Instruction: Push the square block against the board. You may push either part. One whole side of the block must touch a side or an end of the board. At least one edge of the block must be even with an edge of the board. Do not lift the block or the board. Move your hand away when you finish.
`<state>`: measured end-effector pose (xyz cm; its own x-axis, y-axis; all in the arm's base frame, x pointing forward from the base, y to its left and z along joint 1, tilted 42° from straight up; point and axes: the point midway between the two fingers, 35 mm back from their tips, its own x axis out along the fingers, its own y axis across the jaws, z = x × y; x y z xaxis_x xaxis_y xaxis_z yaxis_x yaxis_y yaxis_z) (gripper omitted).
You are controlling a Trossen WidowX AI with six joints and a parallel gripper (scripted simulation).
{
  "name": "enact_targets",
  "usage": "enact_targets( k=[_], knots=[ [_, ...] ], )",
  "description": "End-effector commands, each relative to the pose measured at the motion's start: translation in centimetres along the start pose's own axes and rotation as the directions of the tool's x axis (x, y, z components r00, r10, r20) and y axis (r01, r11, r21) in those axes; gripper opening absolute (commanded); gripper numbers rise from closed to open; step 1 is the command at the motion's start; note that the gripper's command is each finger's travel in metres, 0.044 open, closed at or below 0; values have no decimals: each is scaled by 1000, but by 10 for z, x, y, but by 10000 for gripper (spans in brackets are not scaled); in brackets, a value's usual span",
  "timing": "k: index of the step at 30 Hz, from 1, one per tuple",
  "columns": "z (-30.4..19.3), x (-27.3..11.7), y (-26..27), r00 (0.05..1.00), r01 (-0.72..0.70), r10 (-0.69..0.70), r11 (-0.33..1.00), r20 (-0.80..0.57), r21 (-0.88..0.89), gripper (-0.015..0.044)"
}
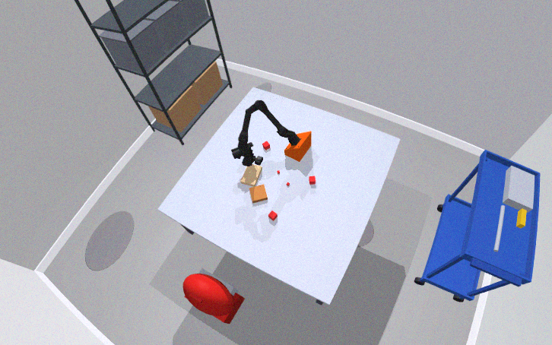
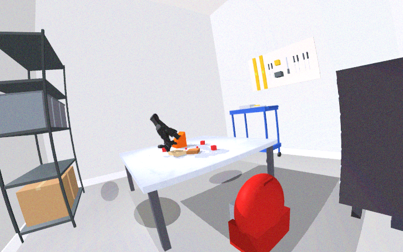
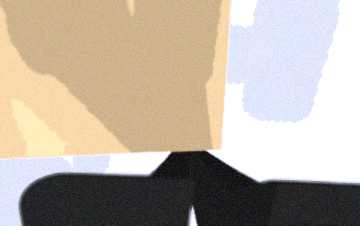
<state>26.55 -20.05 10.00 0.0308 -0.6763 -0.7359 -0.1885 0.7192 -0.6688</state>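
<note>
The light tan board (image 1: 251,175) (image 2: 178,153) (image 3: 100,50) lies flat on the table. The darker orange-brown square block (image 1: 258,194) (image 2: 193,151) lies flat beyond the board's end, turned at an angle to it. A wedge-shaped gap shows between them; a corner of the board is very near the block, and I cannot tell if it touches. My gripper (image 1: 248,163) (image 2: 168,150) (image 3: 185,149) is shut and empty. Its tips are low at the board's near end, close to one corner in the wrist view, at or almost at the edge. The block is not in the wrist view.
The orange wedge-shaped base (image 1: 301,148) (image 2: 180,141) stands behind the board. Red cubes (image 1: 266,145) (image 1: 312,180) (image 1: 272,215) lie around the parts. Two tiny red cubes (image 1: 278,172) (image 1: 288,184) lie right of the board and block in the top view.
</note>
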Motion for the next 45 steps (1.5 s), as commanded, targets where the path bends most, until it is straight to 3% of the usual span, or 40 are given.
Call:
enact_targets(
  k=[1,45],
  knots=[
    [5,1,0,1000,-3,3,1000,2,5,0],
    [39,1,0,1000,-3,3,1000,3,6,0]
  ],
)
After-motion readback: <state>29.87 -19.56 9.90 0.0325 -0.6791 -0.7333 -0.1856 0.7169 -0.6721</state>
